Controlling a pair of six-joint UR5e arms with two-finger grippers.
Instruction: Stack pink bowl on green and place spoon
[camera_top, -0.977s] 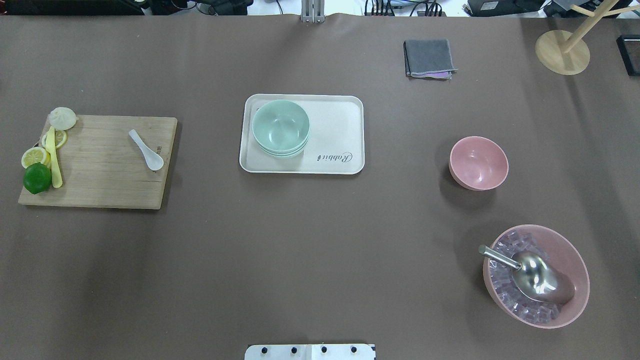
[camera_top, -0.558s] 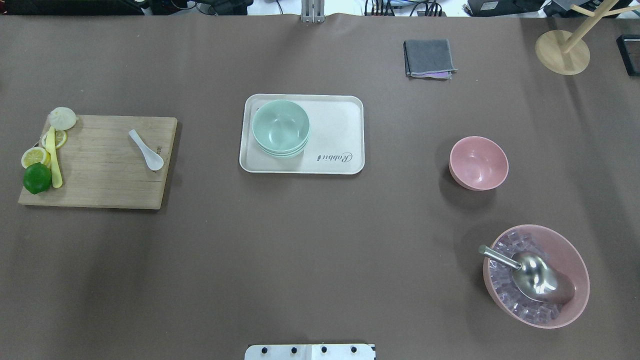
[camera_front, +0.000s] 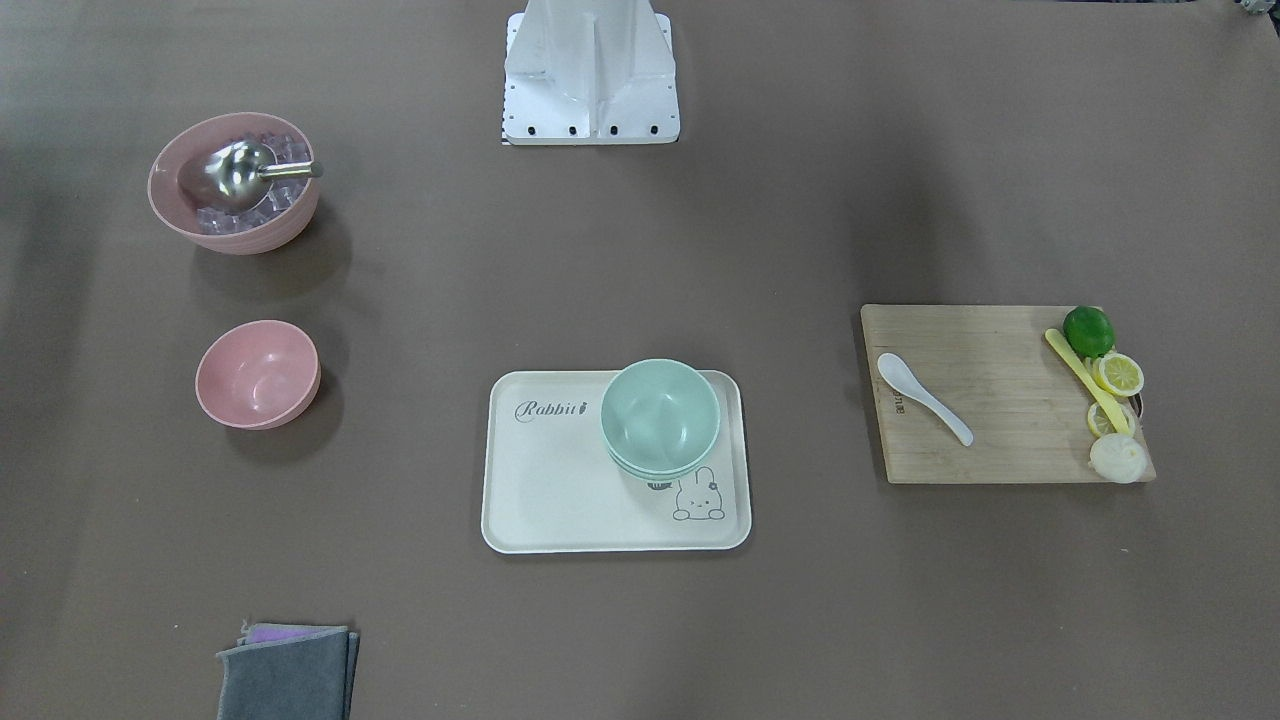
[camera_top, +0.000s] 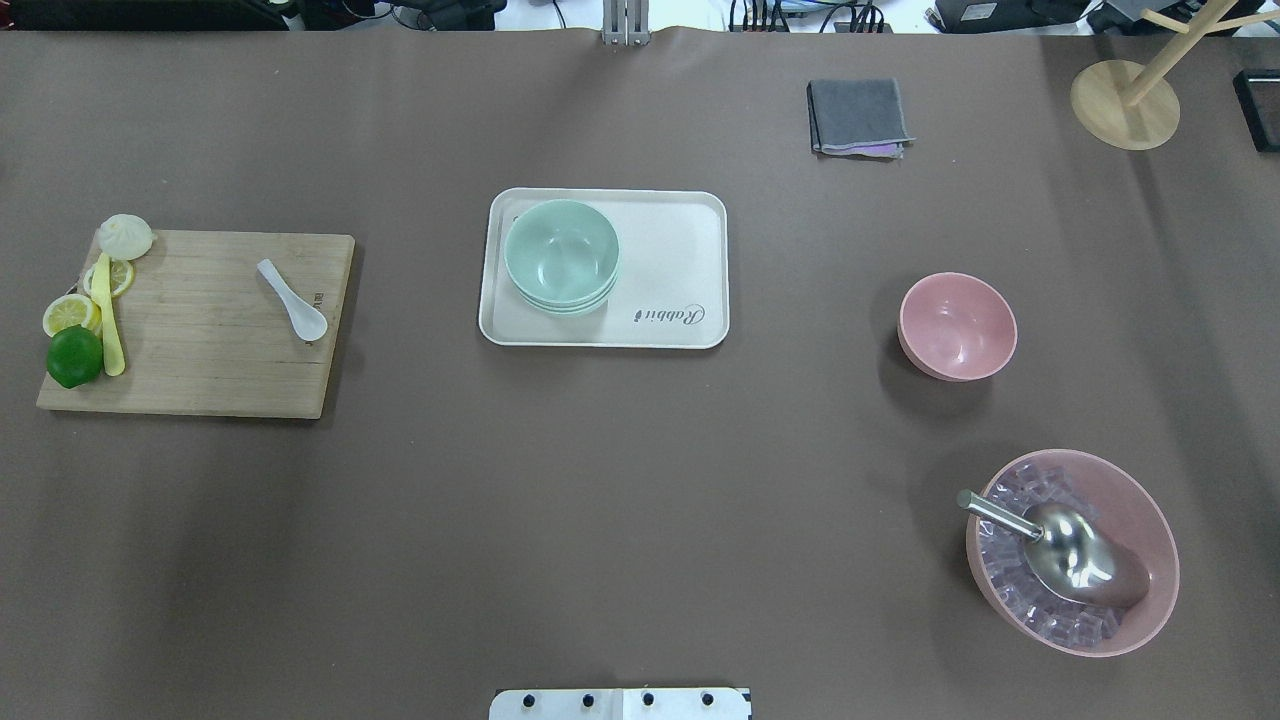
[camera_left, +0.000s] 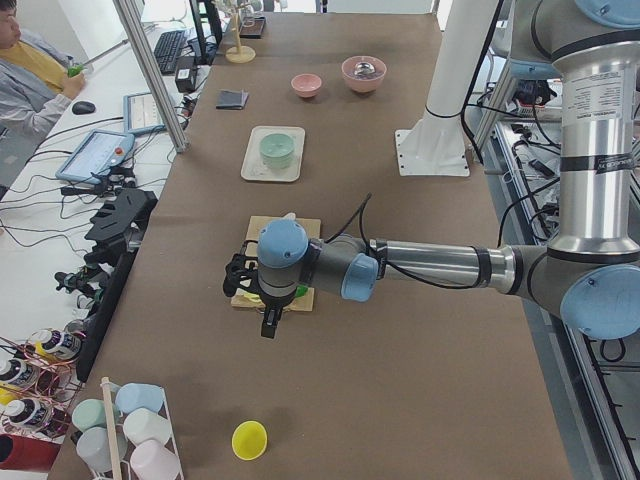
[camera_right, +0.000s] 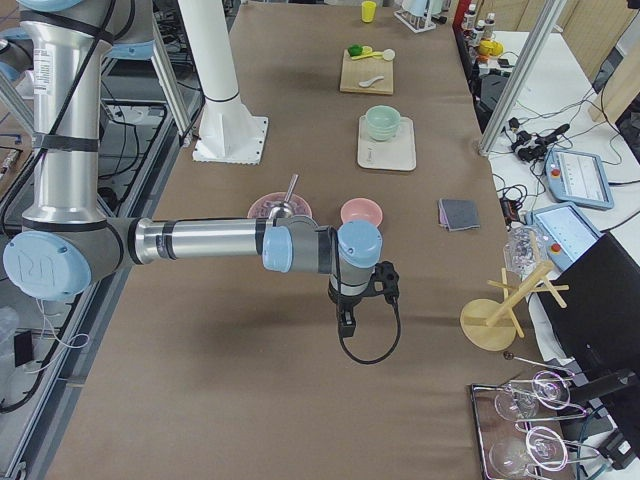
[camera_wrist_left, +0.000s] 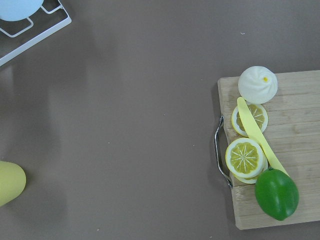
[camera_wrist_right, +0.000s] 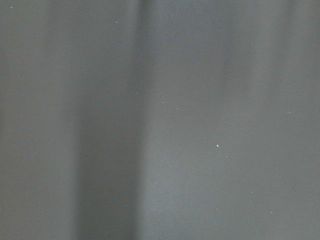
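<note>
The small pink bowl (camera_top: 957, 326) stands upright and empty on the table at the right. A stack of green bowls (camera_top: 561, 257) sits at the left end of a cream tray (camera_top: 680, 260). A white spoon (camera_top: 292, 298) lies on a wooden cutting board (camera_top: 200, 350) at the left. My left gripper (camera_left: 272, 322) shows only in the exterior left view, above the board's outer end. My right gripper (camera_right: 346, 322) shows only in the exterior right view, over bare table beyond the pink bowl. I cannot tell whether either is open or shut.
A large pink bowl of ice cubes with a metal scoop (camera_top: 1072, 552) stands at the near right. A grey cloth (camera_top: 858, 116) and a wooden stand (camera_top: 1124, 104) are at the far right. A lime (camera_top: 74, 356), lemon slices and a bun sit on the board's left edge.
</note>
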